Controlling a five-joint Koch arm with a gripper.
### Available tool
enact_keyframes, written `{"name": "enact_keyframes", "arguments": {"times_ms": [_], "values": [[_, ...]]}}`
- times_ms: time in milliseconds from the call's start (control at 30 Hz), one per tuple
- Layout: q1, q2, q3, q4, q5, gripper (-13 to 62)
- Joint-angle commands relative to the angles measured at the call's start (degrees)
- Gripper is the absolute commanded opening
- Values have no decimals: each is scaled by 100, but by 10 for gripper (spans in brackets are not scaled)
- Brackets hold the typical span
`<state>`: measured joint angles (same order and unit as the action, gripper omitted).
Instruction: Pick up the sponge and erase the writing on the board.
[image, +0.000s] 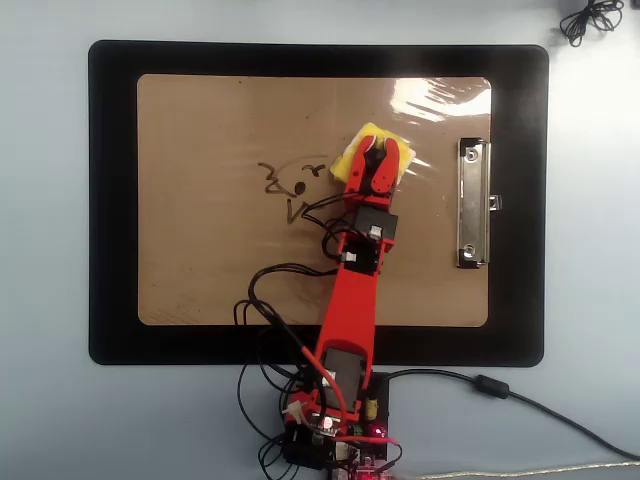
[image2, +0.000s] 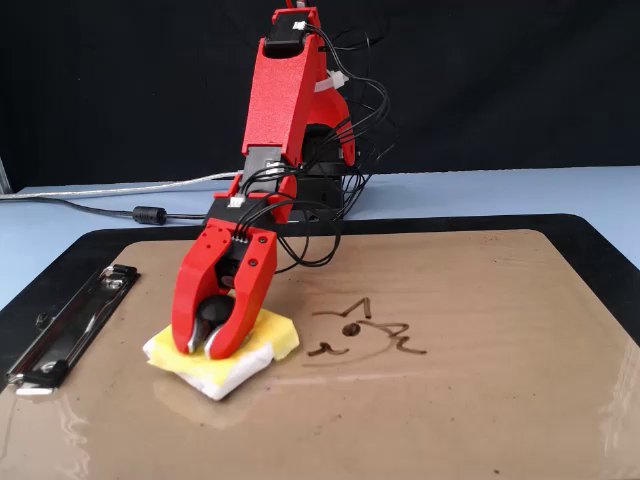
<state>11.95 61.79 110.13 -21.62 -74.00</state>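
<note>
The yellow sponge lies flat on the tan board, between the writing and the metal clip. My red gripper reaches down onto it, jaws closed around the black knob on top. In the fixed view the gripper presses on the sponge, left of the writing on the board. The dark cat-like writing is uncovered, just left of the sponge in the overhead view.
A black mat lies under the board. The clip is at the left in the fixed view. The arm's base and loose wires sit at the mat's near edge. A cable runs right, and a coiled cord lies top right.
</note>
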Motion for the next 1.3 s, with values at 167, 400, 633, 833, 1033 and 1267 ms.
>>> {"name": "enact_keyframes", "arguments": {"times_ms": [167, 400, 633, 833, 1033, 1267], "values": [[44, 2742, 3023, -44, -132, -80], [-853, -79, 264, -563, -791, -80], [-940, 2268, 2979, -545, -800, -80], [-1187, 1925, 2698, -615, -923, -80], [-1169, -220, -114, -483, -905, -80], [-1564, 3498, 3946, -439, -967, -80]]}}
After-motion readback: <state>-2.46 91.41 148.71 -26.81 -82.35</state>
